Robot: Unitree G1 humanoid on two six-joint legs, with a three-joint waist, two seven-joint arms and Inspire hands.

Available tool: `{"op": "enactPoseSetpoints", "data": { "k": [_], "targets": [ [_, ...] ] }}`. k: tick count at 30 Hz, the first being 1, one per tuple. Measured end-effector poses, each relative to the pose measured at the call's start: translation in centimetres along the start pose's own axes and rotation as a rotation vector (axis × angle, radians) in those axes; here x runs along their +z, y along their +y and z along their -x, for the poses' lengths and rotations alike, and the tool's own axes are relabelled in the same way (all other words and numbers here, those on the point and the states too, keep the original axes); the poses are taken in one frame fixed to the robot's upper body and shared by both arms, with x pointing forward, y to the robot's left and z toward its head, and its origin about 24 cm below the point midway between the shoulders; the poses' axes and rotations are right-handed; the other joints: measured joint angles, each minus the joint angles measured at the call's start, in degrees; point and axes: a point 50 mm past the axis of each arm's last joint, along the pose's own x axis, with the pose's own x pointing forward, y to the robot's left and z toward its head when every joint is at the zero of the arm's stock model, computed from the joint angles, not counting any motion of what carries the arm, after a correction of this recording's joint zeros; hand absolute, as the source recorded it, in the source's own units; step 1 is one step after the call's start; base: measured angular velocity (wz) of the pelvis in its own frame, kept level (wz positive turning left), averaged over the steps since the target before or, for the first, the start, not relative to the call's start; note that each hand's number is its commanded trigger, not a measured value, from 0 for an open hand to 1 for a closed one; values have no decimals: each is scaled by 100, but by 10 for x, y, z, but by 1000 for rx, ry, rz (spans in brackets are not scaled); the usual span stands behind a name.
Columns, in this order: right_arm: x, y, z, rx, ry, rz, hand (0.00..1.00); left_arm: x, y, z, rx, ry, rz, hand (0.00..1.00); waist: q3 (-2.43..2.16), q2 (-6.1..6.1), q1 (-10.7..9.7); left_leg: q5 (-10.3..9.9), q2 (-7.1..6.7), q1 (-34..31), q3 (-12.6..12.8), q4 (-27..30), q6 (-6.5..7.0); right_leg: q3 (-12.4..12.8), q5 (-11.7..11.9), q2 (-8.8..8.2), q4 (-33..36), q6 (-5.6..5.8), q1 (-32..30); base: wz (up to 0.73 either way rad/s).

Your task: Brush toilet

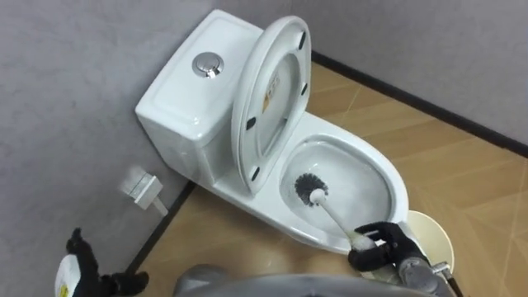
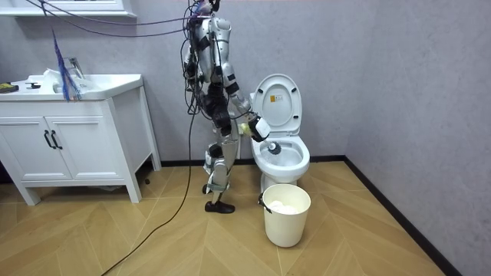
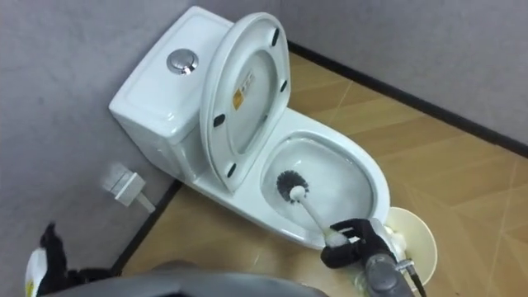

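Left eye view gives me the white ceramic toilet (image 1: 396, 188), its oval lid (image 1: 272, 91) tipped up against the tank. My right hand (image 1: 379, 246) has its dark fingers wrapped round the white handle of the black-bristled toilet brush (image 1: 330, 213), whose bristles are down in the bowl. My left hand (image 1: 77, 245) sits low at the left edge; I cannot tell how its fingers stand. Room view adds the robot standing beside the toilet, a white vanity cabinet (image 2: 73, 138) at that view's left, and a cream round bin (image 2: 286, 215) on the floor before the bowl.

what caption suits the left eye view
Right hand holds the toilet brush with its head down in the bowl.
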Motion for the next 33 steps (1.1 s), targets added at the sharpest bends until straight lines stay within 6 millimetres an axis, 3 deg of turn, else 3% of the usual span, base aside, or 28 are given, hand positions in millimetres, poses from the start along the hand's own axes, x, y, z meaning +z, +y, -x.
{"op": "enactPoseSetpoints", "data": {
  "k": [6,10,12,15,20,24,30,33],
  "targets": [
    [-13,-9,6,-121,32,-87,100,-17,-3,-2,-21,140,-18,0,8,204,-208,-55,105,196,375,-117,-23,412,39,103,-25,-39,-33,-34],
    [-20,-21,9,-228,45,-106,100,2,-6,-14,-53,120,17,0,-26,277,-496,-57,126,238,612,-160,-26,654,60,129,-12,-47,-125,-33],
    [-23,-24,12,-272,48,-109,100,9,-8,-18,-70,100,3,0,-18,300,-608,-56,126,288,719,-161,-25,753,82,129,-23,-38,-122,-27],
    [-23,-21,16,-274,16,-103,100,23,-14,-22,-115,53,-13,0,-31,336,-696,-56,124,388,875,-166,-25,984,113,136,2,-31,-127,-47],
    [-17,-15,16,-277,-16,-99,100,29,-21,-23,-173,37,-35,0,-31,351,-779,-56,129,547,1152,-254,-25,1364,156,206,-29,-14,-136,-40],
    [-15,-16,17,-312,-39,-100,100,29,-24,-22,-200,41,-52,0,-41,409,-895,-56,107,548,1152,-260,-25,1393,189,199,-40,14,-138,-5],
    [-18,-14,19,-324,-28,-104,100,21,-24,-21,-207,83,-70,0,-58,461,-913,-56,118,632,1157,-333,-25,1504,251,241,-139,16,-127,-9],
    [-20,-14,19,-326,-24,-105,100,20,-24,-20,-210,85,-71,0,-50,477,-914,-56,129,646,1283,-333,-25,1534,270,248,-134,12,-131,-5]
  ]
}}
